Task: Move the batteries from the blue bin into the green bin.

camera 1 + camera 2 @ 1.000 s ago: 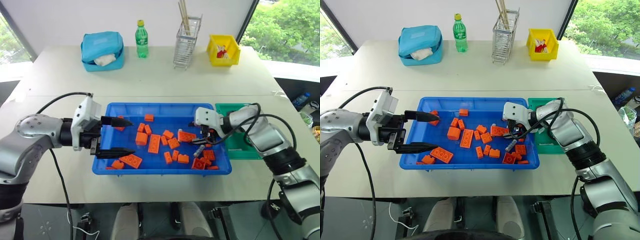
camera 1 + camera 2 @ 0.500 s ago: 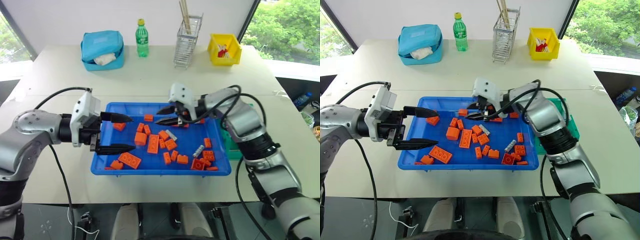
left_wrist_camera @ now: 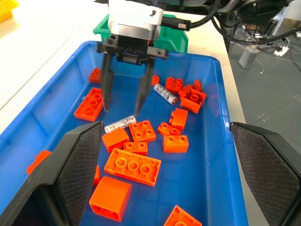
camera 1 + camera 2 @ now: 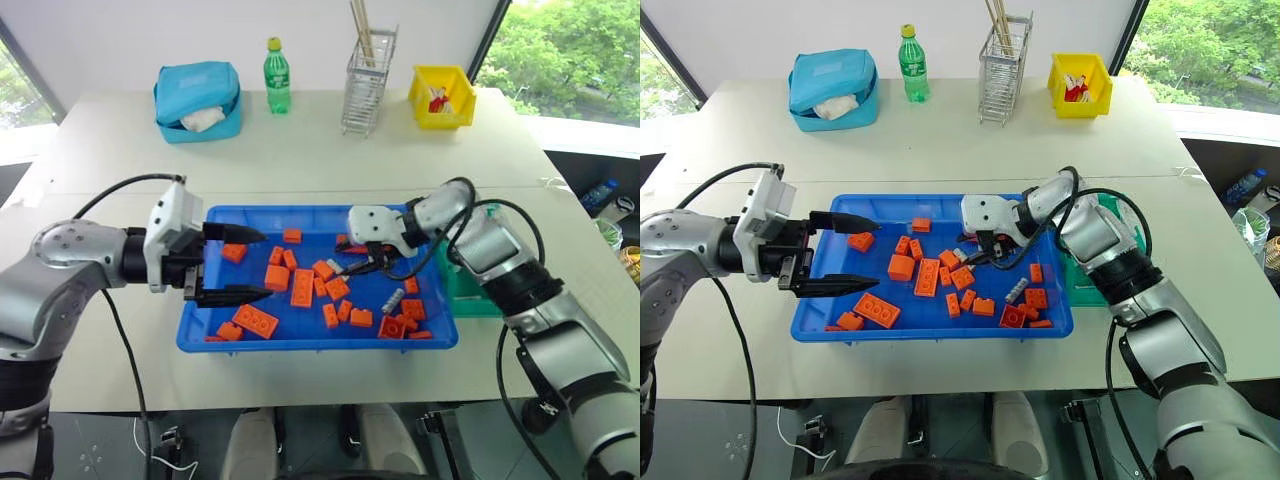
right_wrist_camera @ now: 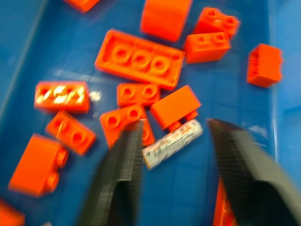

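The blue bin (image 4: 310,345) lies mid-table, strewn with several orange bricks (image 4: 301,287). One battery (image 3: 120,125) lies on its floor beside bricks. My right gripper (image 3: 121,112) hangs open just over that battery, one finger tip on each side, not closed on it. The right wrist view shows the same battery (image 5: 171,143) low between the fingers (image 5: 117,179). A second battery (image 4: 393,298) lies further right in the blue bin. My left gripper (image 4: 265,264) is open and empty above the bin's left end. The green bin (image 4: 468,288) stands against the blue bin's right side, partly hidden by my right arm.
Along the table's far side stand a light-blue pouch (image 4: 197,100), a green bottle (image 4: 276,75), a wire rack with sticks (image 4: 365,85) and a yellow bin (image 4: 442,97). A black cable loops over my right forearm.
My right gripper swung from the blue bin's right end to its middle, then moved over a battery with jaws closer together. The left gripper stayed put. The camera shifted slightly.
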Controlling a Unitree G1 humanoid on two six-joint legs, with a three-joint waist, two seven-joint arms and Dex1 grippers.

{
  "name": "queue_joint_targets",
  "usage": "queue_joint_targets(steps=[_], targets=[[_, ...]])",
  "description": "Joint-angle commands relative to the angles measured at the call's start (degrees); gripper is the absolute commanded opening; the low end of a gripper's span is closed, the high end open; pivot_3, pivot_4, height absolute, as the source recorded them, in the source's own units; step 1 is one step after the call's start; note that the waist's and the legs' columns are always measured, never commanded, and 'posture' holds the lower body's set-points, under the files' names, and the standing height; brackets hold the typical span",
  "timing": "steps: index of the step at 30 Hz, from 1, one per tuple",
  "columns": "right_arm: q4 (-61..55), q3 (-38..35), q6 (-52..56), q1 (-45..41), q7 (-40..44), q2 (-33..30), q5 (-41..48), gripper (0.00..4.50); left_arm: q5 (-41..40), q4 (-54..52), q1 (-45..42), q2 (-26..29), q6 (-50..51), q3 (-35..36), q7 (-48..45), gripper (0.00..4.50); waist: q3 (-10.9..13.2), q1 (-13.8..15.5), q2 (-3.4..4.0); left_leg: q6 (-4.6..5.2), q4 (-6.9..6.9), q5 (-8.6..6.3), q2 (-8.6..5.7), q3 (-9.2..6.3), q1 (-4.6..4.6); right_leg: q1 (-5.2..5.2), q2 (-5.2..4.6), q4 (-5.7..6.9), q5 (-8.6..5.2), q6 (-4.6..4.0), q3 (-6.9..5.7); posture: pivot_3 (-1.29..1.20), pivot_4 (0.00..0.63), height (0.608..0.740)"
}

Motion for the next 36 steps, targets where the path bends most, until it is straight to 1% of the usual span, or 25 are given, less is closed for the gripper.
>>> queue_joint_targets(steps=[1,2,5,11,17,26,33,34,36], targets=[[8.04,-0.14,-11.20,-4.22,2.86,2.26,-1.37,4.07,-0.22,-1.31,-0.47,-0.28,-0.61,1.07,0.74,4.50,0.00,0.01,0.00,0.00,0.00,0.00,0.01,0.00,0.00,0.00,0.01,0.00,0.00,0.00,0.00,0.00,0.150,0.736],[10.78,0.04,-14.62,-5.02,3.76,2.93,-1.80,4.40,-0.32,-1.50,-0.26,-0.30,-0.56,1.30,1.00,4.50,0.00,0.04,0.00,0.00,0.00,0.00,0.02,0.00,0.00,0.00,0.02,0.00,0.00,0.00,0.00,0.00,0.150,0.736],[19.43,1.16,-24.21,-7.53,6.90,4.78,-3.82,4.40,-0.88,-2.61,1.16,0.11,-0.27,2.53,1.58,4.50,0.00,0.08,0.00,0.00,0.00,0.00,0.02,0.00,0.00,0.01,0.01,0.00,0.00,0.00,0.00,0.00,0.150,0.736],[33.40,1.55,-36.23,-12.16,8.58,9.12,-7.38,4.40,-1.68,-4.69,4.18,1.06,0.37,5.18,2.60,4.50,0.02,0.05,0.03,-0.04,0.00,0.03,0.03,0.01,0.00,0.00,0.00,0.00,0.00,-0.02,0.01,0.00,0.150,0.736],[44.18,1.91,-44.76,-16.16,5.30,11.67,-12.74,4.40,-2.69,-6.57,6.08,1.67,1.17,7.18,3.84,4.50,0.03,0.08,0.05,-0.10,0.00,0.06,0.04,0.01,0.00,0.01,-0.01,0.02,-0.05,-0.12,0.01,0.00,0.150,0.736],[51.83,2.62,-49.06,-18.59,2.53,14.49,-18.55,4.40,-3.59,-8.25,7.71,2.04,1.61,8.56,5.30,4.50,0.02,0.00,0.04,-0.23,-0.01,0.13,0.04,0.01,0.08,0.05,-0.02,0.05,-0.06,-0.20,0.01,0.00,0.150,0.736],[53.38,0.53,-45.86,-17.68,7.65,18.11,-17.54,4.40,-3.56,-7.67,6.50,2.43,1.67,8.19,5.45,4.50,0.02,-0.06,0.05,-0.24,-0.02,0.13,0.05,0.01,0.16,0.14,-0.02,0.07,-0.07,-0.21,0.01,0.00,0.150,0.736],[53.42,0.28,-45.38,-17.52,8.18,18.51,-17.55,4.17,-3.57,-7.56,6.18,2.46,1.73,8.09,5.46,4.50,0.02,-0.04,0.05,-0.24,-0.02,0.13,0.06,0.00,0.16,0.14,-0.01,0.07,-0.07,-0.21,0.00,0.00,0.150,0.736],[53.41,-0.31,-44.33,-17.22,8.91,19.06,-17.46,3.52,-3.56,-7.41,5.74,2.45,1.76,7.95,5.46,4.50,0.02,-0.03,0.05,-0.24,-0.02,0.14,0.06,0.00,0.16,0.15,-0.01,0.07,-0.07,-0.21,0.00,0.00,0.150,0.736]])
